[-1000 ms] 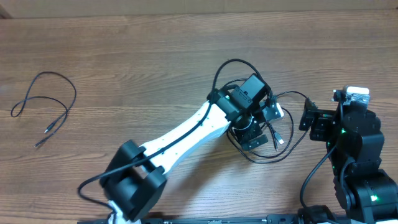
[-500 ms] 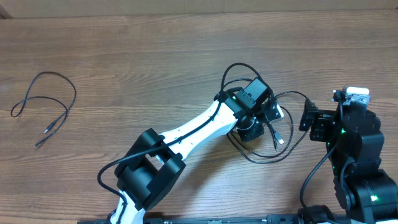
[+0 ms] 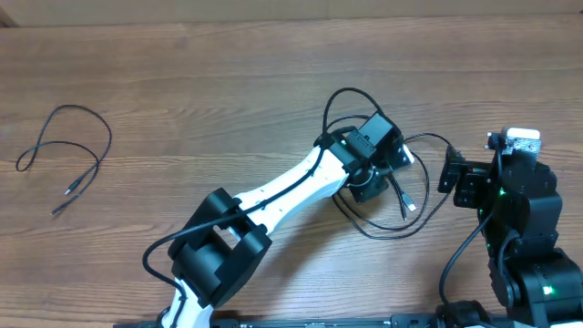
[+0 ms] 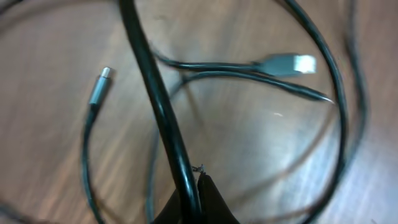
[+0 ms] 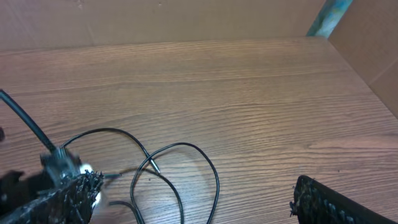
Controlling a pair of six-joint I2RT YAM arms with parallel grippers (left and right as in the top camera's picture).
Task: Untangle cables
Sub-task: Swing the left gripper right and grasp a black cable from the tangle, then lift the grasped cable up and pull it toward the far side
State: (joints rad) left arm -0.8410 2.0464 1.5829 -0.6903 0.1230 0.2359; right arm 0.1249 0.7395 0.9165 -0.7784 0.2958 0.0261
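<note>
A tangle of black cables [image 3: 401, 217] lies right of centre. My left gripper [image 3: 367, 188] is down in it, shut on one black cable [image 4: 157, 93] that runs between its tips [image 4: 194, 202]. Beyond the tips lie a USB plug [image 4: 287, 63] and a small barrel plug [image 4: 99, 87] on thin cords. My right gripper [image 3: 448, 169] stands open just right of the tangle, with nothing between its fingers [image 5: 68, 193]. Cable loops [image 5: 211, 171] lie to its left, right of centre. A separate thin cable [image 3: 68, 150] lies alone at the far left.
The white left arm [image 3: 282, 196] stretches diagonally from the front edge to the tangle. The right arm's black base [image 3: 528, 246] fills the front right corner. A cardboard wall [image 5: 186, 18] borders the table's far side.
My left gripper has closed on a black cable in the tangle, after the arm shifted slightly at the start. The right gripper has stayed open and still.
</note>
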